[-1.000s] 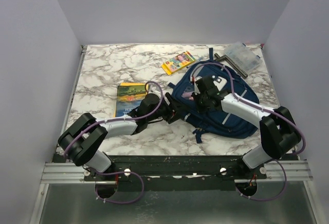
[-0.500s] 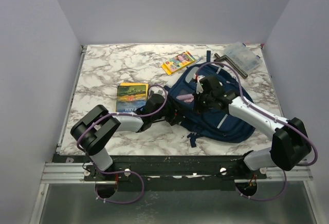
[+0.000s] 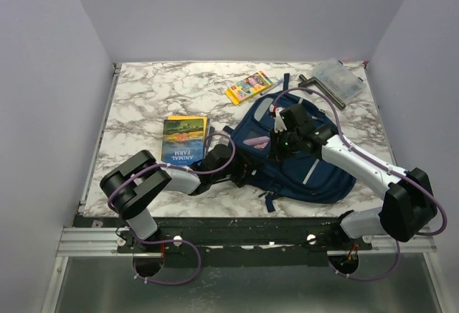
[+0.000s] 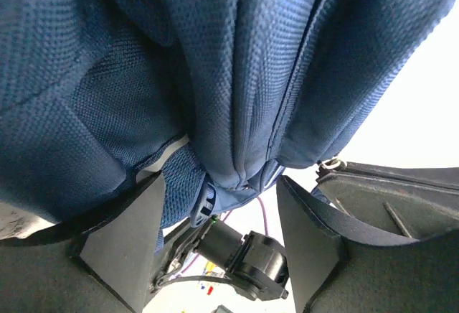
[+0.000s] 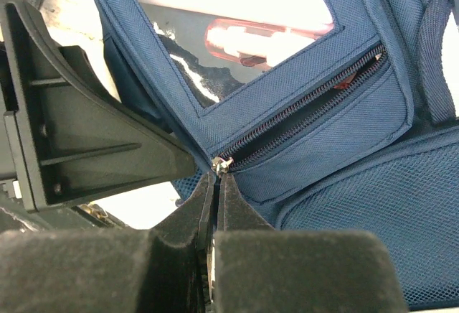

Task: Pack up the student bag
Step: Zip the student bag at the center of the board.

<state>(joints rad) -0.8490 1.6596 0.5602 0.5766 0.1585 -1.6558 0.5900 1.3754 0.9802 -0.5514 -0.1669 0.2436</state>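
The student bag (image 3: 326,175), a navy backpack with grey stripes, lies on the right half of the marble counter (image 3: 143,97), its mouth facing the left arm. On the bag, the right wrist view shows a clear-window pocket (image 5: 237,11) holding a pinkish-red item too blurred to name, and below it a zipped pocket (image 5: 323,123) with its zip partly undone. The right fingers (image 5: 216,175) are pressed fully together on the small metal zipper pull (image 5: 221,162) at the near end of that zip. From above, the right fingers (image 3: 279,139) sit over the bag's opening, the arm reaching in across the bag from the right.

The left fingers (image 3: 244,171) meet the bag's left edge, low on the counter. In the left wrist view, the left fingers (image 4: 219,194) stand well apart with a hanging fold of navy fabric (image 4: 237,62) between them; light shows between the fold and one finger, so the fold is not clamped.

Just left of the bag lies a book (image 3: 183,138) titled "Animal Farm". A yellow crayon box (image 3: 249,87) rests beyond the bag, and a clear plastic case (image 3: 340,77) sits near the counter's far right corner.
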